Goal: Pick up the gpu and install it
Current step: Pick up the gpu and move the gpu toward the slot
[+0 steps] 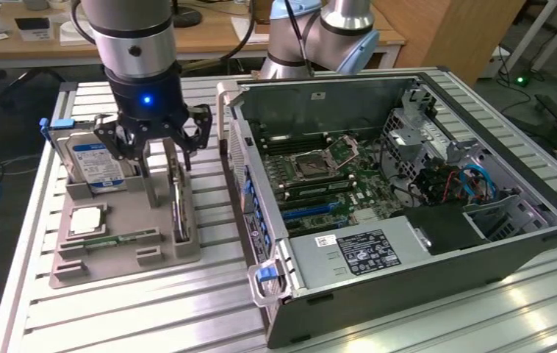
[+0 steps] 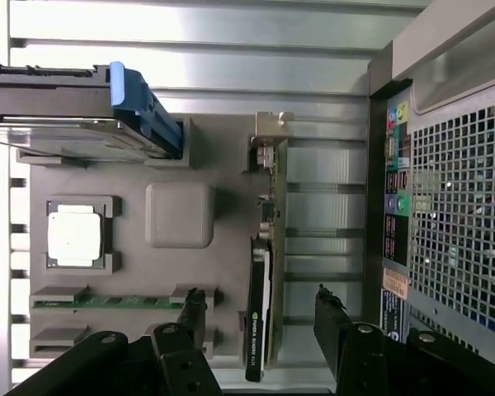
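1. The pincer (image 1: 157, 163) hangs over a grey holder tray (image 1: 161, 254) on the slatted metal table (image 1: 161, 309), with its two fingers standing wide apart and nothing between them gripped.
2. The gpu (image 1: 178, 206) stands on its long edge in a slot of that tray, along the side nearest the open computer case (image 1: 406, 279).
3. In the wrist view the gpu (image 2: 258, 330) lies between the two fingers of the pincer (image 2: 258, 293). One finger stands on each flat side, with a gap showing on both sides.
4. The fingers straddle the black shrouded half of the card, and the silvery bracket (image 2: 268, 136) is at the far end from them.
5. A hard drive (image 1: 92, 158) stands in the same tray at the exterior view's left of the pincer. A processor (image 1: 84, 219) and a memory stick (image 1: 122, 239) lie nearer the tray's front.
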`<state>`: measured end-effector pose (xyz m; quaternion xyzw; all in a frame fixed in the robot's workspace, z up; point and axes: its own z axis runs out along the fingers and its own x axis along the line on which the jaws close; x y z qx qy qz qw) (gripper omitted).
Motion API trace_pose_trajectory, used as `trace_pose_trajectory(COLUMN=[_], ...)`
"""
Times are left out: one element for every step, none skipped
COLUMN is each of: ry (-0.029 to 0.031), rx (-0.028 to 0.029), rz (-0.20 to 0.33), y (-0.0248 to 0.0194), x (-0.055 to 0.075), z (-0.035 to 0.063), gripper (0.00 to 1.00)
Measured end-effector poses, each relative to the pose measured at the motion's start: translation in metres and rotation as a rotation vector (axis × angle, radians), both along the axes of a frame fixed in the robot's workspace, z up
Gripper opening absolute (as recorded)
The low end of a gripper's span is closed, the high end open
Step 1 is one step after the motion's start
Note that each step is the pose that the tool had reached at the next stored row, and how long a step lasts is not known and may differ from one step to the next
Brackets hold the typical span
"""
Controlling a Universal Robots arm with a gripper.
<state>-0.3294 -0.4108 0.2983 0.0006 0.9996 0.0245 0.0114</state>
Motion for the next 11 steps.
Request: trace_pose_trajectory(ry=[-0.0016,-0.0032,-0.0042,-0.0045,-0.0046,-0.0046,-0.0045,-0.0046,-0.0046,-0.0046,-0.0046], rx=[0.0000,-0.0001,-0.0001,0.0000,0.0000,0.0000,-0.0001,0.0000,0.0000,-0.0001,0.0000], rz=[0.000,0.000,0.000,0.000,0.000,0.000,0.000,0.000,0.000,0.000,0.000], y=[0.0000,-0.0001,-0.0004,-0.0010,-0.0018,-0.0026,-0.0035,-0.0043,-0.0049,-0.0054,-0.0056], x=[0.000,0.000,0.000,0.000,0.000,0.000,0.000,0.000,0.000,0.000,0.001], z=[-0.0008,-0.0016,-0.0023,-0.0032,-0.0043,-0.0059,-0.0078,-0.0096,-0.0114,-0.0132,-0.0150], gripper=[0.65,0.65,0.65,0.65,0.65,0.65,0.65,0.65,0.65,0.65,0.65])
